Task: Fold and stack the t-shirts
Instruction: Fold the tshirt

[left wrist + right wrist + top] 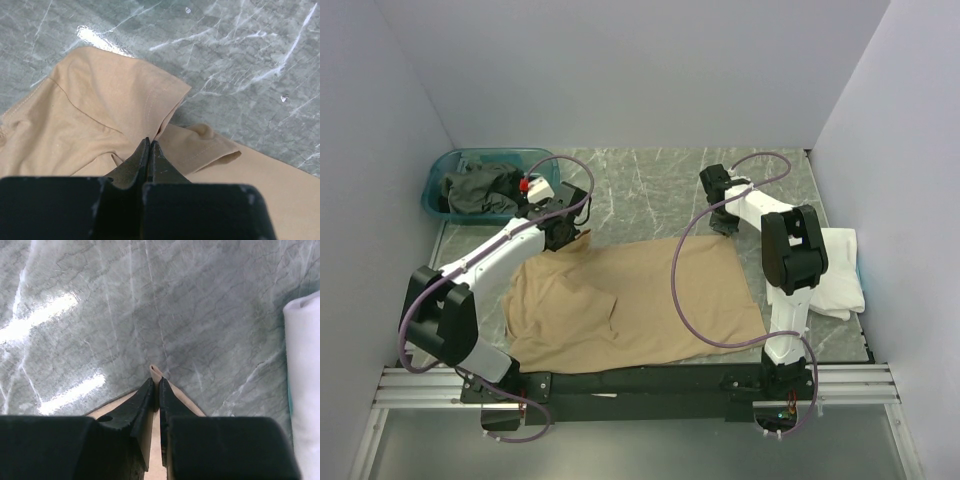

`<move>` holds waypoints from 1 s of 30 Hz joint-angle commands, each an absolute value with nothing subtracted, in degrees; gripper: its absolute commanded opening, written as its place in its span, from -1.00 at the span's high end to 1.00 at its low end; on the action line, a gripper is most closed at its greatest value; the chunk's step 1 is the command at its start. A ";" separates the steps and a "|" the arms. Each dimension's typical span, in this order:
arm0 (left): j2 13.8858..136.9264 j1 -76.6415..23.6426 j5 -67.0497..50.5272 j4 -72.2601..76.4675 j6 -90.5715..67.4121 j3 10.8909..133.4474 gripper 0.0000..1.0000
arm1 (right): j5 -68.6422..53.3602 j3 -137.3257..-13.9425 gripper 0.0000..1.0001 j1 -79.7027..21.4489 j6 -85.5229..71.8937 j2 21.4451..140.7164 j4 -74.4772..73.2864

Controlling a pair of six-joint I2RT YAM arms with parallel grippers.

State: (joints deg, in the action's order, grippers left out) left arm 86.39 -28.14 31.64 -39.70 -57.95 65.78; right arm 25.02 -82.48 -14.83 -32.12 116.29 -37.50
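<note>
— Over the table, top camera: tan short-sleeved cloth t-shirt point(630, 300) lies spread but rumpled on the grey-green marbled tabletop point(650, 185), between the two arms; part of its left half is folded over itself. Grippers?

— Left gripper point(563, 228) sits at the shirt's far left corner; right gripper point(724, 222) at its far right corner; jaw state not readable from this height. Other cloth?

— White folded t-shirt point(840, 275) at the table's right edge, beside the right arm, apart from the tan one; dark grey crumpled garments point(480, 190) heaped in the teal translucent plastic tub point(435, 190) at the far left corner.

— Left wrist camera?

— Left gripper point(149, 144): black fingers point(135, 167) pressed flat together, no gap; tips meet in a crease of the tan shirt point(100, 110) just below a sleeve; cloth gathers toward them; reads as a pinch on the fabric. Sleeve hem curls over bare marble point(240, 60).

— Right wrist camera?

— Right gripper point(156, 382): fingers point(137, 405) nearly together, only a thin slit between; a small point of tan cloth point(156, 371) pokes out past the tips, so the jaws are clamped on the shirt's corner; marble point(150, 300) beyond; white shirt point(305, 390) along the right side of view, apart from the gripper.
</note>
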 commanded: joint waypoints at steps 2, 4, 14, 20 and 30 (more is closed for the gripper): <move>83.67 -28.65 32.87 -40.60 -59.24 65.04 0.99 | 27.25 -84.11 0.76 -14.94 -32.17 114.09 -37.44; 82.97 -29.00 33.13 -41.04 -59.59 64.86 0.99 | 27.51 -83.06 0.79 -15.38 -31.91 112.68 -37.00; 76.21 -31.20 32.43 -42.89 -64.06 58.90 0.99 | 28.04 -71.90 0.81 -17.22 -33.66 101.70 -33.84; 70.41 -34.71 34.19 -47.63 -69.25 55.03 0.99 | 28.47 -65.14 0.82 -18.19 -34.10 94.32 -32.70; 59.25 -38.67 31.99 -54.05 -74.53 48.52 0.99 | 28.12 -54.33 0.82 -18.90 -34.89 80.26 -32.34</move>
State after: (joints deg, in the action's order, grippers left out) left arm 62.81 -38.11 32.56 -50.87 -71.59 49.80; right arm 26.13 -56.12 -18.33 -33.69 84.71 -33.45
